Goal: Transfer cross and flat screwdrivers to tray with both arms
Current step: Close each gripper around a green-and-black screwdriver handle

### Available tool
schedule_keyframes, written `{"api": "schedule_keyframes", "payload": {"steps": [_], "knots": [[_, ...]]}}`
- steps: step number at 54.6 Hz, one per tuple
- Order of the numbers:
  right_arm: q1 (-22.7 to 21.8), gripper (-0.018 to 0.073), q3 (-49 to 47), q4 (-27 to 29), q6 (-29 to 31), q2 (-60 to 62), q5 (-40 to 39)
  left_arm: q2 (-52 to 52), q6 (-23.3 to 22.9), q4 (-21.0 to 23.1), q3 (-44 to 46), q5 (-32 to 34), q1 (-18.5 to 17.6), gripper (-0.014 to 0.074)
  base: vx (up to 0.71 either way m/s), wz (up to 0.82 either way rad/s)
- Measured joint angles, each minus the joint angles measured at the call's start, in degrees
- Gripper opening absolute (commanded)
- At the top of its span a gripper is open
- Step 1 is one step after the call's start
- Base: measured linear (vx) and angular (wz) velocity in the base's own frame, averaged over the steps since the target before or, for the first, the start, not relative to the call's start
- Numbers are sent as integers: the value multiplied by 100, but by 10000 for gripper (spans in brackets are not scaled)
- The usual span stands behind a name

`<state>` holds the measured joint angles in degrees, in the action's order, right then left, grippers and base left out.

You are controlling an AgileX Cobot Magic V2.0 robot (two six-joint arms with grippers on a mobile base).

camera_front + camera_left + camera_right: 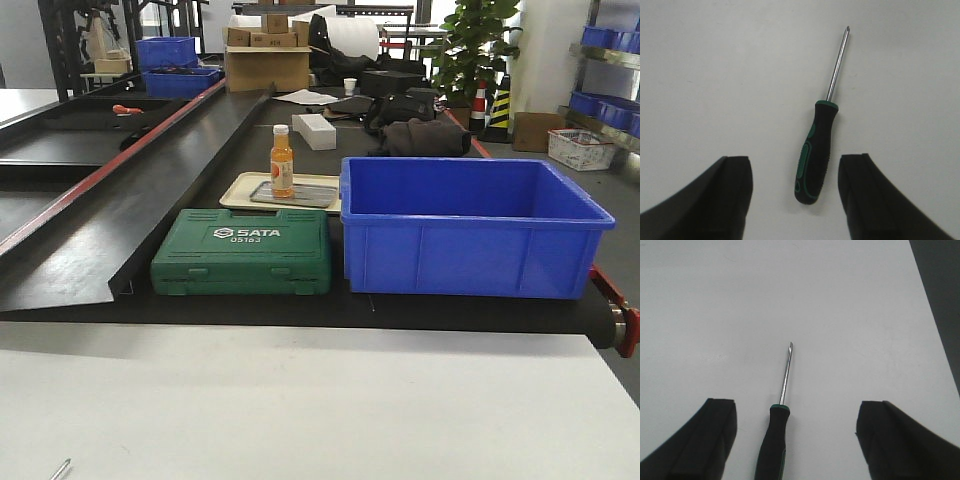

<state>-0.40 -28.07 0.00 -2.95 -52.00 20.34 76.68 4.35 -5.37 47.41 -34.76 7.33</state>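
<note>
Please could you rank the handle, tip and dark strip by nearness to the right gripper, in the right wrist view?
1. Handle, between the jaws of the right gripper.
2. Tip, straight ahead.
3. Dark strip, far upper right.

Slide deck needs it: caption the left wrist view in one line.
Open left pincer flanking the handle of a black-and-green screwdriver lying on the white table.

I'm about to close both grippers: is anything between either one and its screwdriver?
Nothing visible. Left gripper, open, frames the left screwdriver; right gripper, open, frames the right screwdriver. Only bare table around them.
</note>
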Motion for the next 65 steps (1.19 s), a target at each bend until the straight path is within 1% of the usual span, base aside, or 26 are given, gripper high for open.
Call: {"api": "schedule_keyframes", "payload": {"steps": [7,13,24,28,33,45,60,65], "knots": [[0,573,0,52,0,0,43,881,582,14,495,-99,0,503,0,0],[0,573,0,52,0,0,84,1482,932,132,794,-186,0,503,0,0],[0,573,0,58,0,0,86,2339,1559,685,1009,-257,0,503,0,0],[0,573,0,58,0,0,86,2552,1741,820,1014,-284,0,503,0,0],[0,573,0,58,0,0,86,2725,1832,833,1014,-257,0,503,0,0],[0,573,0,69,0,0,86,3158,1870,803,1032,224,0,503,0,0],[0,573,0,69,0,0,86,3505,1874,884,1123,261,0,502,0,0],[0,573,0,69,0,0,86,3529,1867,918,1143,205,0,480,0,0]]}}
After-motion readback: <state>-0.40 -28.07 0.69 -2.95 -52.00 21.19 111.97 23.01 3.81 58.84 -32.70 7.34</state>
